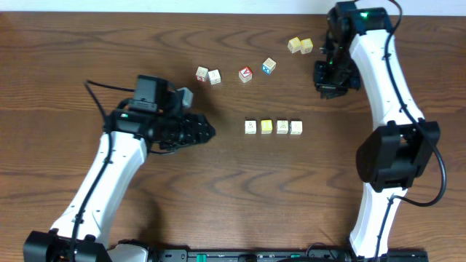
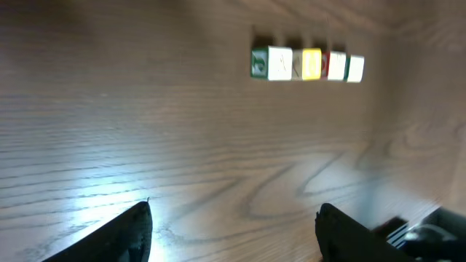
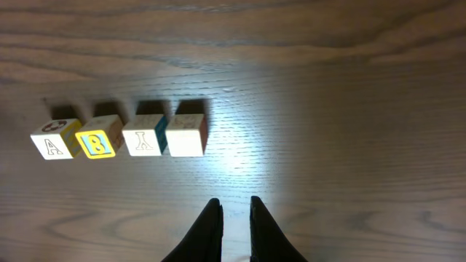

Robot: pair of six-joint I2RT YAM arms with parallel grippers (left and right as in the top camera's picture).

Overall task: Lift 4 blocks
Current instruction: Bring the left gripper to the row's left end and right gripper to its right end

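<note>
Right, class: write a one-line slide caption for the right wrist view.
Four letter blocks in a row on the wooden table, the right arm's jaws nearly closed and empty short of them.

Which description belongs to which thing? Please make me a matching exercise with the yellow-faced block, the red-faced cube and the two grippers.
Things:
1. yellow-faced block
2. red-faced cube
3. left gripper
4. right gripper

Descriptions:
a. fingers wide apart, empty
b. inside the row of four blocks
c. fingers almost together, empty
d. beside the blue-faced cube

Pairs: 1-b, 2-d, 3-a, 4-c.
</note>
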